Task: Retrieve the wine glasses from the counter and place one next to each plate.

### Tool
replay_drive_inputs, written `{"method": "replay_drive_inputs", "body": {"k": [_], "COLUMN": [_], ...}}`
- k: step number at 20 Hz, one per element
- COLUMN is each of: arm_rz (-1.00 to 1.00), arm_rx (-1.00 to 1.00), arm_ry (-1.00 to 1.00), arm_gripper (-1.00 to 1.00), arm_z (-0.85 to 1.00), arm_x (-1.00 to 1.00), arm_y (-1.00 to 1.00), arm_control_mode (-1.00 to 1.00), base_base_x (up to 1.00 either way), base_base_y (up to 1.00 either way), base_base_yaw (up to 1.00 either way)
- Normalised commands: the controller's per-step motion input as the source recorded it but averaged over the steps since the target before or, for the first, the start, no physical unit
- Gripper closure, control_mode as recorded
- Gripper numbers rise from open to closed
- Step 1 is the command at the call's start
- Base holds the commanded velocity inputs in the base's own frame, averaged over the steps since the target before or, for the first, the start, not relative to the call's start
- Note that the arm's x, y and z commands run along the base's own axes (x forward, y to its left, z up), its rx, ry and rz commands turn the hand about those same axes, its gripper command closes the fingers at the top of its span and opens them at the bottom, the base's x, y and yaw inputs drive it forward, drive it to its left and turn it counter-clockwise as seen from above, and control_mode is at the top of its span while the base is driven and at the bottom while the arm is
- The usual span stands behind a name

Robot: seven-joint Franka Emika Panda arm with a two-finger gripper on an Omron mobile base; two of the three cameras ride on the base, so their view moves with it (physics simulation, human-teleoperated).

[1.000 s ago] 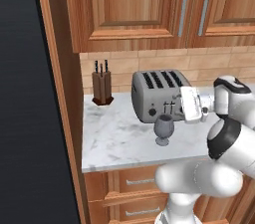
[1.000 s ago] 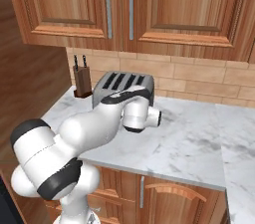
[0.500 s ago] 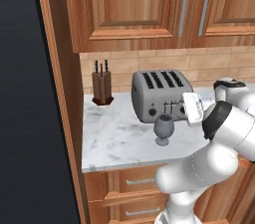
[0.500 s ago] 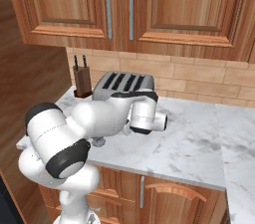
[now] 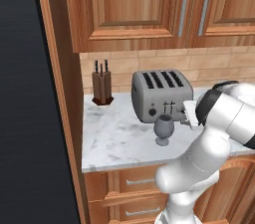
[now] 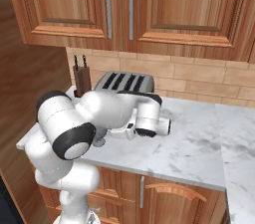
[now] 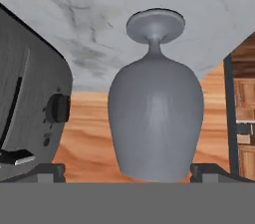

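Glass ahead of open end effector fingertips

A grey four-slot toaster stands mid-frame in the left base view, its front with levers and a knob facing the camera. In the hand view its dark side with a knob lies at the left edge. Left of it, a brown knife block with dark handles stands against the tan tiled backsplash. Wooden wall cabinets with metal bar handles hang across the top. Drawer fronts show along the bottom.
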Motion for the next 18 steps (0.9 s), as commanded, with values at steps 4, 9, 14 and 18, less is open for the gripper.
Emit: {"method": "replay_drive_inputs", "body": {"k": [4,9,14,18], "arm_rz": [0.00,0.00,0.00,0.00], "arm_rx": [0.00,0.00,0.00,0.00], "arm_ry": [0.14,0.06,0.06,0.03], "arm_gripper": [-1.00,-1.00,-1.00,-1.00], "arm_z": [-0.31,-0.22,-0.23,-0.18], "arm_x": [0.00,-0.01,-0.11,-0.28], "arm_y": [0.00,0.00,0.00,0.04], "arm_control_mode": [-1.00,-1.00,-1.00,-1.00], "base_base_x": [0.00,0.00,0.00,0.00], "base_base_y": [0.00,0.00,0.00,0.00], "base_base_yaw": [0.00,0.00,0.00,0.00]}}
